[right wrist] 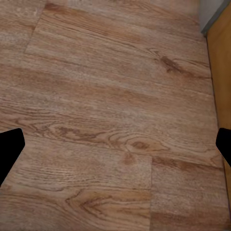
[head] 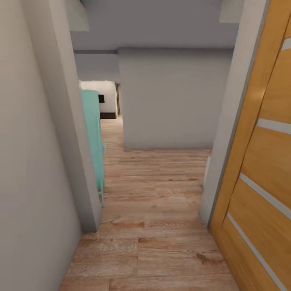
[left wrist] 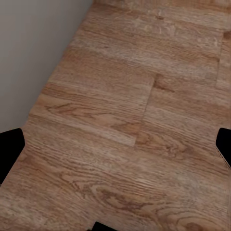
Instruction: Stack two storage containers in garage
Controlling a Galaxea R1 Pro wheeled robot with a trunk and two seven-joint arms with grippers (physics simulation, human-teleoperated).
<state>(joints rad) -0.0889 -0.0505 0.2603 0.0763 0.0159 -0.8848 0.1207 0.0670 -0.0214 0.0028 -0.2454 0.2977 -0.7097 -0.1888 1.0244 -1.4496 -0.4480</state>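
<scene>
The storage containers are out of view. I stand in a narrow passage with a light wood plank floor (head: 153,226). In the left wrist view my left gripper (left wrist: 116,148) hangs open over the planks, its black fingertips (left wrist: 9,150) far apart with nothing between them. In the right wrist view my right gripper (right wrist: 116,149) is likewise open over bare planks, with dark fingertips (right wrist: 9,153) at both edges.
A grey wall (head: 36,161) closes in on the left, ending at a corner (head: 91,210). A honey-coloured panelled door (head: 262,169) stands at the right. Ahead, a grey wall block (head: 173,101) faces me. A teal piece of furniture (head: 95,137) sits past the left corner, where the passage runs on.
</scene>
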